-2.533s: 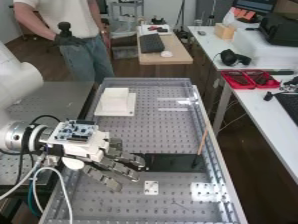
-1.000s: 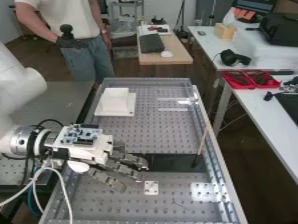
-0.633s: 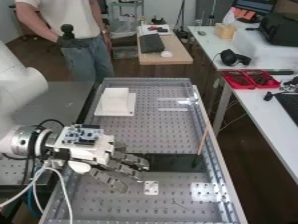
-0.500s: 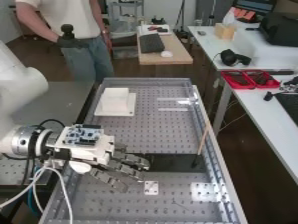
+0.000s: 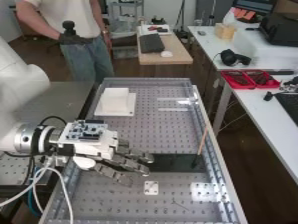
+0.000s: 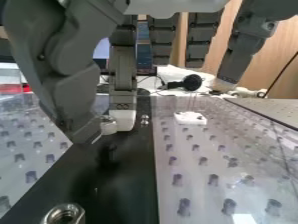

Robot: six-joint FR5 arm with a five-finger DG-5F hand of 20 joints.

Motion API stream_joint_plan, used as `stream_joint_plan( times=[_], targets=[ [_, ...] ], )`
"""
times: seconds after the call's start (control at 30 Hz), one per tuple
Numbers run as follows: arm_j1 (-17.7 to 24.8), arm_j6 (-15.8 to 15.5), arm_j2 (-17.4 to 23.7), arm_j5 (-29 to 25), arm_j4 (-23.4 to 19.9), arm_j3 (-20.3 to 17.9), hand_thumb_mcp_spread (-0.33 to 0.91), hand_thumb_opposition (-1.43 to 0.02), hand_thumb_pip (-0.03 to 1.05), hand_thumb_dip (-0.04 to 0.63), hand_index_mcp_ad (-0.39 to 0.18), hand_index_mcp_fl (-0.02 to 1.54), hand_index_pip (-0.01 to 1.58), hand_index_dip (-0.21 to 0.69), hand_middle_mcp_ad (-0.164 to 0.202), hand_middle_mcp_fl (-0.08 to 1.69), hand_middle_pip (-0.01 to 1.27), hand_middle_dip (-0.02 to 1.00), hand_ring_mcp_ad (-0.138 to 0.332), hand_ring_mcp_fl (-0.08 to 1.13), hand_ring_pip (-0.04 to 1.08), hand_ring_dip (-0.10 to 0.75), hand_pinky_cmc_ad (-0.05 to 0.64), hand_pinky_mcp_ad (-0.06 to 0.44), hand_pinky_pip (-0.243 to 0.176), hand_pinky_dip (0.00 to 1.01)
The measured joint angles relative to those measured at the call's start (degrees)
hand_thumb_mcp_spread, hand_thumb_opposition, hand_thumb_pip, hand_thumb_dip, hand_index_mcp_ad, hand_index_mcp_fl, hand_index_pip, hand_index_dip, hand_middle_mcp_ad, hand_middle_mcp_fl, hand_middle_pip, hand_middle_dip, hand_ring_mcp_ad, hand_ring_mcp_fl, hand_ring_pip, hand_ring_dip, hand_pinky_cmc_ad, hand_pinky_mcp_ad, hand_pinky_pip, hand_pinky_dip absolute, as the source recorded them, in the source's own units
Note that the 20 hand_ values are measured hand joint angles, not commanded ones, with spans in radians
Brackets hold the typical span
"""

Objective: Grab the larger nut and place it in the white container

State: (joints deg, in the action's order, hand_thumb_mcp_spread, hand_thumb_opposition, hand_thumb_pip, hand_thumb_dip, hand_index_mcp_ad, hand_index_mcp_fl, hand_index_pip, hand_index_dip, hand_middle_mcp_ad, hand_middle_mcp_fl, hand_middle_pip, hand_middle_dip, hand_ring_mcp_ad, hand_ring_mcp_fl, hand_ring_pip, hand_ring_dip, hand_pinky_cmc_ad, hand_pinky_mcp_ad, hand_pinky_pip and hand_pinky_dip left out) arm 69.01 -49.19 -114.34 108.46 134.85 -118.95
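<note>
Above the black strip (image 5: pixel 176 162) is the hand (image 5: pixel 93 148); if it pinches something, I cannot tell; one metal nut (image 6: pixel 63 215) lies on this strip, maybe not the larger; the white container (image 5: pixel 116 100) stands well apart, on the perforated surface (image 5: pixel 143 135).

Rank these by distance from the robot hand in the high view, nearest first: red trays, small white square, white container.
From the robot hand:
1. Small white square, just beyond the fingertips, on the bench's near half.
2. White container, toward the bench's far end.
3. Red trays, on the separate white table at the view's right.
</note>
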Motion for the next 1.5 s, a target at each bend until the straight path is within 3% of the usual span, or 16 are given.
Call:
stream_joint_plan(
  times=[0.4,0.67,0.87,1.17,1.5],
  targets=[
    [1.6,1.0,2.9,2.8,0.6,0.5,0.32,-0.87,0.72,0.204,-0.126,0.33,1.52,0.063,0.070,-0.01,0.12,0.19,0.145,0.00,0.19,0.136,0.346,0.291,-0.091,0.65],
    [7.0,5.5,7.7,8.2,-1.6,-0.8,0.32,-0.87,0.72,0.204,-0.126,0.33,1.52,0.063,0.065,-0.01,0.12,0.19,0.143,0.00,0.19,0.136,0.346,0.291,-0.091,0.65],
    [10.5,8.5,10.0,13.0,-0.8,-0.7,0.32,-0.86,0.72,0.204,-0.126,0.33,1.52,0.063,0.068,-0.01,0.12,0.19,0.147,0.00,0.19,0.138,0.346,0.293,-0.091,0.65],
    [14.9,8.9,12.9,17.8,0.0,-1.9,0.32,-0.87,0.72,0.204,-0.126,0.33,1.52,0.063,0.066,-0.01,0.12,0.19,0.138,0.00,0.18,0.136,0.346,0.291,-0.094,0.65],
    [20.3,6.8,15.3,13.7,2.3,-5.4,0.32,-0.87,0.72,0.204,-0.126,0.33,1.52,0.063,0.068,-0.01,0.12,0.19,0.138,0.00,0.17,0.138,0.346,0.295,-0.094,0.65]
  ],
)
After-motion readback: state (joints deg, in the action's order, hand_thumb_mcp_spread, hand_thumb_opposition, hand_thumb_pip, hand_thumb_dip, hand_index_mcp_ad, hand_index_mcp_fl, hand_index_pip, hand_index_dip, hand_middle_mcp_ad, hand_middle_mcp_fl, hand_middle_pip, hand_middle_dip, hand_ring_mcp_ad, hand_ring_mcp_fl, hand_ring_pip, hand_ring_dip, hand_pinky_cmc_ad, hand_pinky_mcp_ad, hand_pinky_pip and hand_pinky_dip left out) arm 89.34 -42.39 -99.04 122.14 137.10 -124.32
